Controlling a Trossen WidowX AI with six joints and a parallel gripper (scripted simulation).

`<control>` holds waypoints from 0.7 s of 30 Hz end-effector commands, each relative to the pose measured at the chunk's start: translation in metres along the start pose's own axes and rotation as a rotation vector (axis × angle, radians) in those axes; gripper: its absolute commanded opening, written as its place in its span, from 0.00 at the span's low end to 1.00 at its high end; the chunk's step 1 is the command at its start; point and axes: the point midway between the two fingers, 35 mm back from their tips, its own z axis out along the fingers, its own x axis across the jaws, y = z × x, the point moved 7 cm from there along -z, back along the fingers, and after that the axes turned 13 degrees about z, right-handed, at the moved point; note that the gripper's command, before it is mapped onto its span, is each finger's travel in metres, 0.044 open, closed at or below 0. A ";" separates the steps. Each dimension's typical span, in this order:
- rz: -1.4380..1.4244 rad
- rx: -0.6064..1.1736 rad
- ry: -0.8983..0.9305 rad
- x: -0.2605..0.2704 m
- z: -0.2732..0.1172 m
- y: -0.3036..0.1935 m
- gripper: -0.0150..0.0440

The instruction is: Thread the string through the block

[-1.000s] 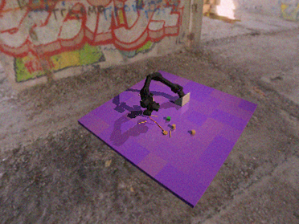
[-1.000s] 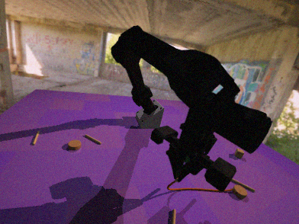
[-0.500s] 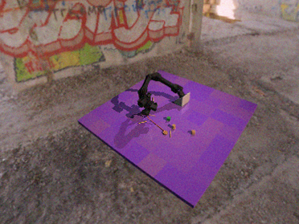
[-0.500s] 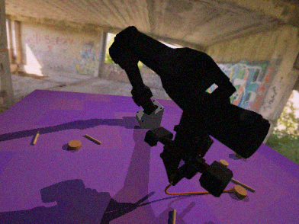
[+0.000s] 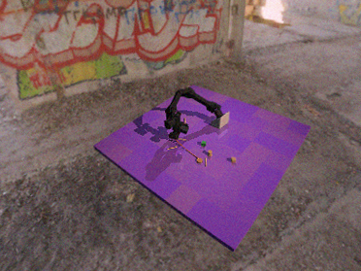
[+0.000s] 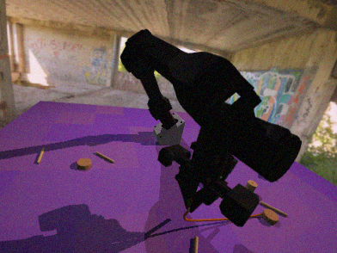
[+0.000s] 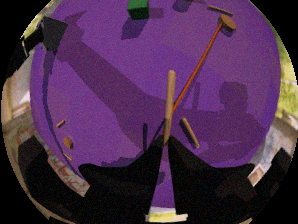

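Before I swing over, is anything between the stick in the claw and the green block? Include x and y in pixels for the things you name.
Nothing visible stands between the stick (image 7: pixel 170 95) and the green block (image 5: pixel 203 143) (image 7: pixel 138 9). The string (image 5: pixel 188 151) (image 6: pixel 206 219) (image 7: pixel 197 67) leads elsewhere, to the button (image 5: pixel 199 160) (image 6: pixel 270 217) (image 7: pixel 227 22).

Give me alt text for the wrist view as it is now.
A black gripper holds a thin wooden stick; a taut orange string runs from it toward a round wooden button. A green block sits upper left.

The task's green block (image 5: pixel 203 143) (image 7: pixel 138 9) sat on the purple surface, with distractor objects: a loose stick (image 5: pixel 206 162) (image 6: pixel 273 208) (image 7: pixel 220 10) near it and another loose stick (image 6: pixel 40 156) beyond a round wooden piece (image 6: pixel 84 163).
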 end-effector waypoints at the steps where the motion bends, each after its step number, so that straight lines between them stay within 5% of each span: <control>1: -0.008 0.004 0.002 0.003 0.003 0.001 0.25; 21: -0.008 0.005 0.002 0.019 0.019 0.005 0.25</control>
